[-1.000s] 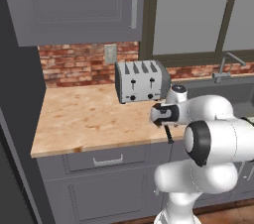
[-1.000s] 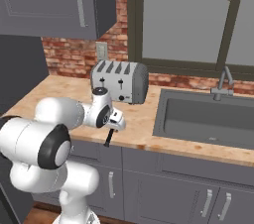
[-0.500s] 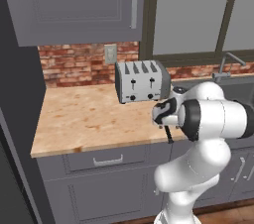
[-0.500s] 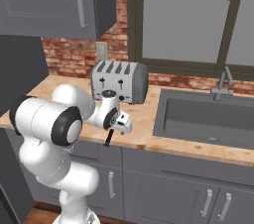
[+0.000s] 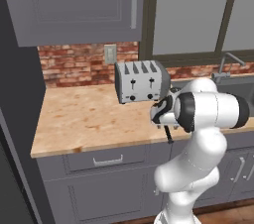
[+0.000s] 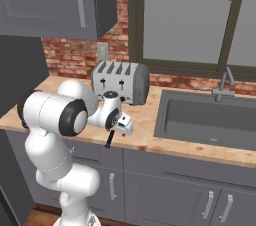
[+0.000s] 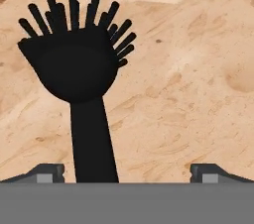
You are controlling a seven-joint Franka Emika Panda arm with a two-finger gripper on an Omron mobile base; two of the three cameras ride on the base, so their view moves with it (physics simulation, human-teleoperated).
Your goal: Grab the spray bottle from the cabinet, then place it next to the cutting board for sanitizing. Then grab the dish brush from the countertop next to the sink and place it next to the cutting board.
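The two-finger gripper (image 7: 127, 171) stands with jaws spread wide above the light butcher-block wood countertop (image 7: 198, 94), clamping nothing. The slim black dish brush (image 7: 79, 74) lies between the fingertips (image 7: 49, 171), nearer the left one, near the counter's front edge before the silver four-slot toaster (image 6: 120, 82), beside the dark grey sink (image 6: 210, 117).

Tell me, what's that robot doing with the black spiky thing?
The robot is working on the dish brush, a black brush lying on the wooden countertop between the toaster and the sink. Its gripper hangs right over the brush with its fingers wide open, one on each side of the handle. It hasn't squeezed yet, so the brush isn't picked up.
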